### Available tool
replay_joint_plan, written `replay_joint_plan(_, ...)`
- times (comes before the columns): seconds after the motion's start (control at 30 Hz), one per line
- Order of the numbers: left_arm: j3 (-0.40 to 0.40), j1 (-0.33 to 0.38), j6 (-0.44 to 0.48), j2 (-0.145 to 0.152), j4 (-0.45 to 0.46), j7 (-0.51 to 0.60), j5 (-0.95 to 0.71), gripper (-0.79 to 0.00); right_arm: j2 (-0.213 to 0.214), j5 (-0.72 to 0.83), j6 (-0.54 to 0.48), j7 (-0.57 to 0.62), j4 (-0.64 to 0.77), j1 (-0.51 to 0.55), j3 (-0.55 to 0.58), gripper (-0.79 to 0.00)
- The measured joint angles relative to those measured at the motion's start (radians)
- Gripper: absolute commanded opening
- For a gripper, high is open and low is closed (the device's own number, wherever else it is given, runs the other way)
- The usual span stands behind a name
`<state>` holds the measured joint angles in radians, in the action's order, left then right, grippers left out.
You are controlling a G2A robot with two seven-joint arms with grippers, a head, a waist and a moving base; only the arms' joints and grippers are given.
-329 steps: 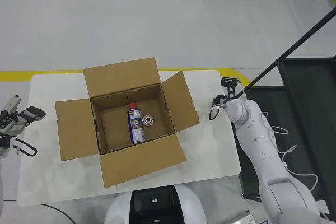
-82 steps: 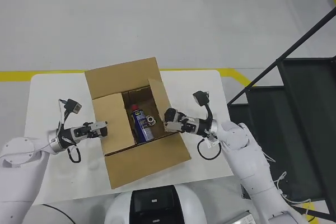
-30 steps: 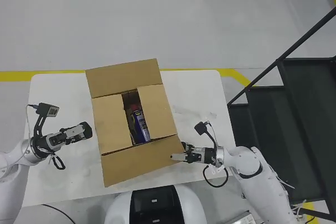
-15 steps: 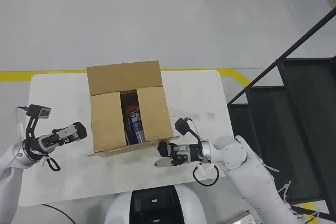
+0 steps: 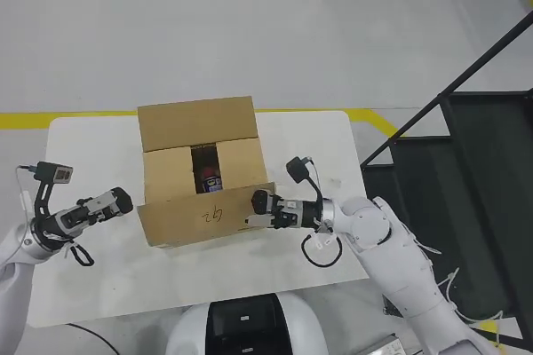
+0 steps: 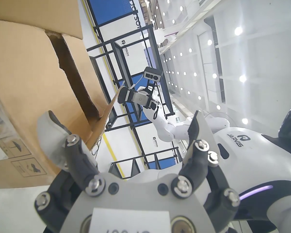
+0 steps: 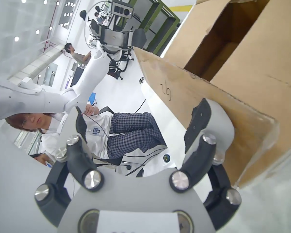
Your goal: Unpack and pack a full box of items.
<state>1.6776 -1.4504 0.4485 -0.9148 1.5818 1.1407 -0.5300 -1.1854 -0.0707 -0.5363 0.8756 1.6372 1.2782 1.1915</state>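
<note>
Quick update: the box [image 5: 169,173] is getting closed up now. A few seconds back all four flaps were splayed out. Since then both side flaps [image 5: 240,162] have folded in over the top, and the near flap [image 5: 204,217] at 6 o'clock has swung up off the desk [image 5: 320,142]. It stands roughly upright with its scribbled-on outer face showing.

The right end effector [image 5: 259,207] is doing that. It sits at the flap's corner, around 4 o'clock from the box, fingers spread and gripping nothing, one finger [image 7: 208,122] just pushing on the cardboard. The left end effector [image 5: 117,201] has backed off to 9 o'clock, well apart from the box, also spread wide and empty.

The can [image 5: 211,180] is inside the box, visible through the gap between the side flaps. The far flap [image 5: 195,120] at 12 o'clock is open. So I'd say we're in the packing half: near flap needs tipping over, then the far one.
</note>
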Motion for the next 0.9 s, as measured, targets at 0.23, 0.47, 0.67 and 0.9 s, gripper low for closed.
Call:
replay_joint_plan(0.23,-0.028,0.089,0.096,-0.011,-0.113,-0.185,0.115,0.000,-0.008,-0.051,0.036,-0.059,-0.044,-0.043,-0.054,0.000)
replay_joint_plan(0.47,-0.146,0.291,0.089,-0.034,-0.323,-0.342,0.238,0.000,-0.010,-0.052,0.055,-0.064,-0.049,-0.067,-0.082,0.000)
replay_joint_plan(0.67,-0.293,0.480,0.164,-0.066,-0.509,-0.317,0.282,0.000,-0.010,-0.034,0.063,-0.053,-0.055,-0.086,-0.101,0.000)
replay_joint_plan(0.9,-0.344,0.549,0.180,-0.080,-0.593,-0.306,0.279,0.000,-0.011,-0.017,0.061,-0.036,-0.062,-0.108,-0.122,0.000)
